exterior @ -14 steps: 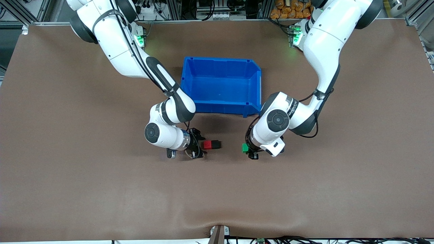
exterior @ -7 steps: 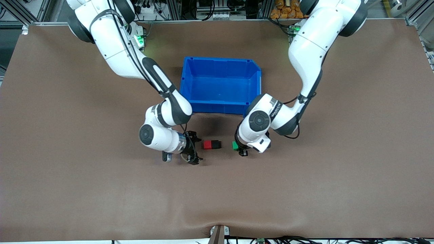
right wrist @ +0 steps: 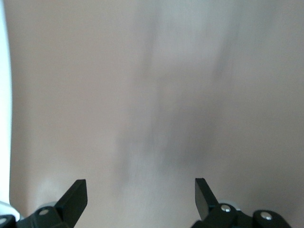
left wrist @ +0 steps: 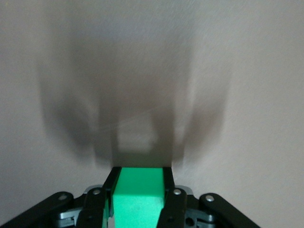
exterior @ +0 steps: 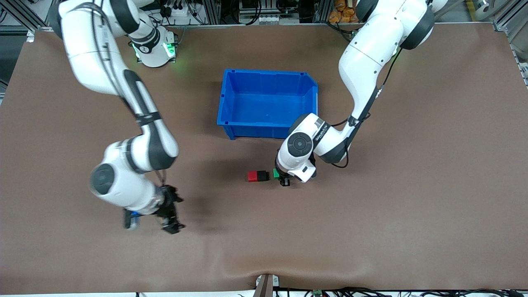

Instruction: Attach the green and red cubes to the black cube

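The red cube and the black cube lie joined side by side on the brown table, nearer the front camera than the blue bin. My left gripper is shut on the green cube, low over the table just beside the black cube's free face, with a narrow gap between them. In the left wrist view the green cube fills the space between the black fingers. My right gripper hangs open and holds nothing, over bare table toward the right arm's end; its wrist view shows only table between its fingertips.
The blue bin stands with nothing in it at the table's middle, close to the left arm's elbow. A fold in the table cover runs along the front edge.
The right gripper opened off the red cube and swung away toward the right arm's end and the front. The left gripper carried the green cube sideways toward the black cube.
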Controlling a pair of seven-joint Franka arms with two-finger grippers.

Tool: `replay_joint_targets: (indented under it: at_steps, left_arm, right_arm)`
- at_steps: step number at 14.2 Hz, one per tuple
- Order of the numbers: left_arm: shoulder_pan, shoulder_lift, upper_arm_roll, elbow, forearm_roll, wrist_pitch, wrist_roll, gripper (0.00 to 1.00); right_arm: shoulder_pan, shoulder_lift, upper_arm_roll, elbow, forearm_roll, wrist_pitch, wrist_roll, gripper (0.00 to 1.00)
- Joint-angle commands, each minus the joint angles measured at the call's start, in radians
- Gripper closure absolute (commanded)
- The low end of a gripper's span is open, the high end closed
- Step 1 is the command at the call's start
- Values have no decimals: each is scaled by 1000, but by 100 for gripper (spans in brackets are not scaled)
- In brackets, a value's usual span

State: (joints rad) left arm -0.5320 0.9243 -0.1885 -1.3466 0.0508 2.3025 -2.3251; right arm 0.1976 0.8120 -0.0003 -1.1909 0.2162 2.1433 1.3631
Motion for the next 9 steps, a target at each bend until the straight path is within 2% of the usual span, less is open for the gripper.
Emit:
replay_joint_targets:
  at_steps: [1, 4, 6, 9]
  left_arm:
    - [-33, 22, 17, 40, -6, 4, -33, 100]
    - [-34, 34, 18, 58, -6, 47, -33, 100]
    - [-54, 39, 53, 63, -6, 75, -34, 100]
    - [-68, 45, 75, 63, -6, 109, -33, 100]
  right_arm:
    - [-75, -48, 14, 65, -26, -158, -189, 0]
    - [-161, -181, 11, 71, -28, -340, -475, 0]
    - [-210, -275, 8, 70, -32, -463, -750, 0]
    - [-198, -375, -81, 70, -29, -678, -932, 0]
